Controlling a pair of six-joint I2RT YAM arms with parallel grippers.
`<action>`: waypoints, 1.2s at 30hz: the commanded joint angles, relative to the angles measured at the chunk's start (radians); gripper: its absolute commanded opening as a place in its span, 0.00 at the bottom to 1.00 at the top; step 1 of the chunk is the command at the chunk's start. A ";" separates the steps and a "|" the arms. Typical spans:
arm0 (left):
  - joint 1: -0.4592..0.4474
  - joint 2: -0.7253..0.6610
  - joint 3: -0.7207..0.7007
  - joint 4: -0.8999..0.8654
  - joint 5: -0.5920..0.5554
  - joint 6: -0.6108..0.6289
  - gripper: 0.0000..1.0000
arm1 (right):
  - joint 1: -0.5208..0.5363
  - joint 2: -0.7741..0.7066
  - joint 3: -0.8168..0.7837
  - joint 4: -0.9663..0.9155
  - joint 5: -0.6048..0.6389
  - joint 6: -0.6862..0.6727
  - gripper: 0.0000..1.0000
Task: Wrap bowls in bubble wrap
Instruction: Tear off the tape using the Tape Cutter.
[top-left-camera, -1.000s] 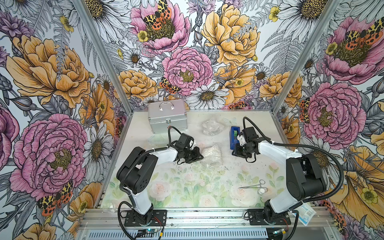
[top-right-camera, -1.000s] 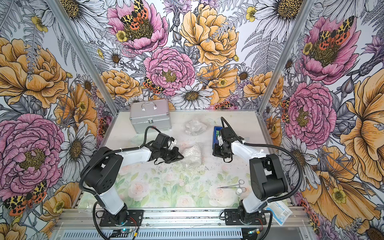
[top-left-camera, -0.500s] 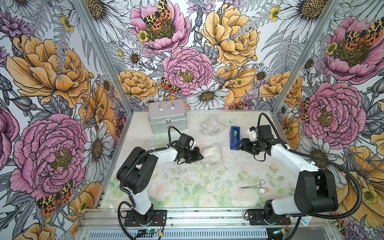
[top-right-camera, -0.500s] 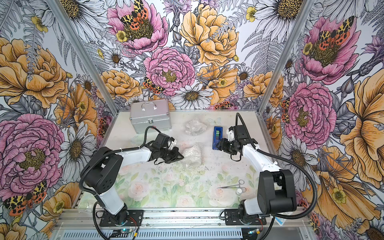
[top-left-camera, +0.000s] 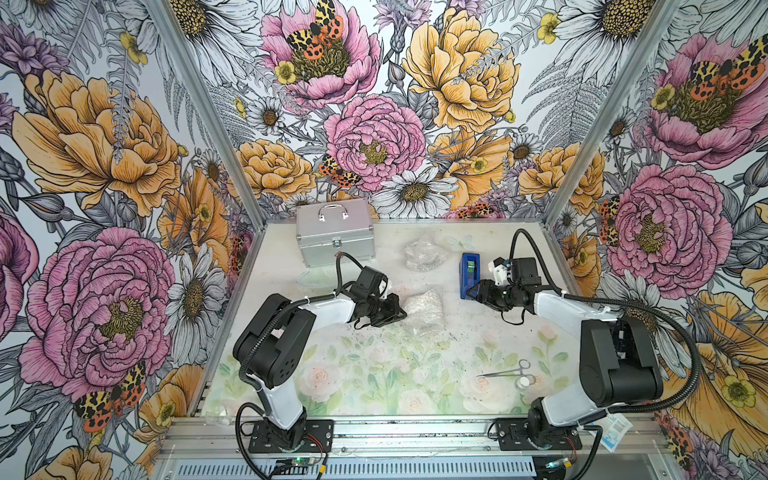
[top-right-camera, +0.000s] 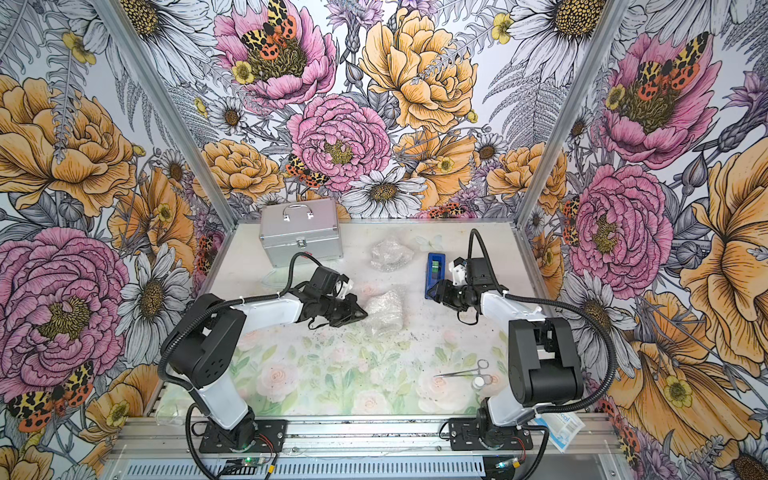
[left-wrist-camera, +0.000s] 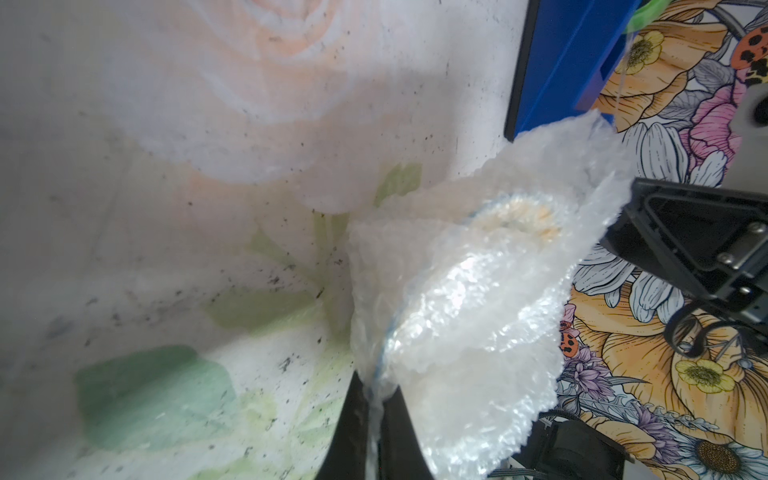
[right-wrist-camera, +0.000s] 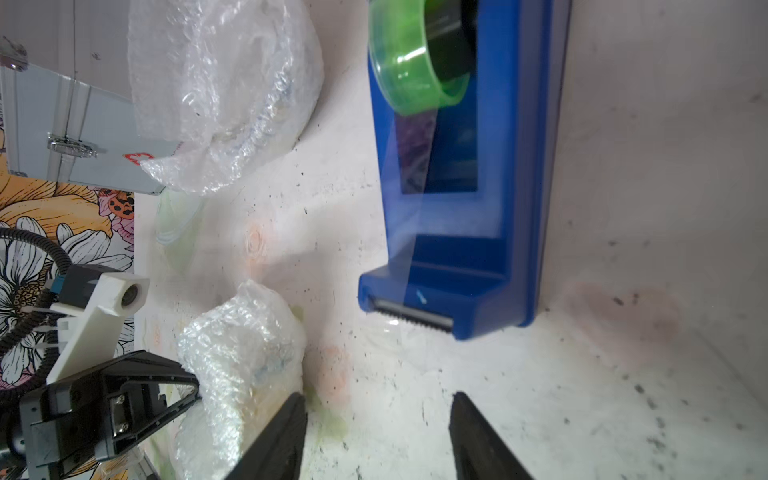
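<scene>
Floral-printed table (top-left-camera: 353, 386) is seen in both top views, with a silver metal case (top-left-camera: 334, 232) set well beyond the left gripper (top-left-camera: 402, 314), against the back wall. Directly ahead of that gripper's tips, a bundle of bubble wrap (top-left-camera: 424, 309) is laid on the table. Its near edge is pinched between the closed jaws, as shown in the left wrist view, where the 2 black fingers (left-wrist-camera: 349, 440) are pressed together on the film. Through the wrap, a bowl (left-wrist-camera: 515, 216) with a blue rim line and a yellow pattern is made out, enclosed in the bundle. A 2nd bundle of bubble wrap (top-left-camera: 424, 254) is placed farther out, beyond the 1st and apart from both grippers; its contents cannot be told clearly. The right gripper (top-left-camera: 470, 293) is held low over the table with its jaws parted and nothing between them. Just ahead of its tips, the serrated end of a blue tape dispenser (right-wrist-camera: 469, 216) is found, loaded with a green tape roll (right-wrist-camera: 409, 66). Metal forceps (top-left-camera: 505, 370) are left well behind the right gripper, near that arm's base.
</scene>
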 joint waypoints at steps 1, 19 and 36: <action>0.007 -0.005 -0.013 -0.055 -0.020 0.025 0.00 | 0.010 0.035 -0.001 0.138 -0.004 -0.006 0.56; -0.002 -0.009 -0.024 -0.054 -0.024 0.022 0.00 | 0.009 0.104 -0.006 0.220 -0.050 -0.031 0.33; -0.007 -0.009 -0.030 -0.040 -0.020 0.020 0.00 | 0.011 0.030 -0.019 0.136 -0.059 -0.036 0.00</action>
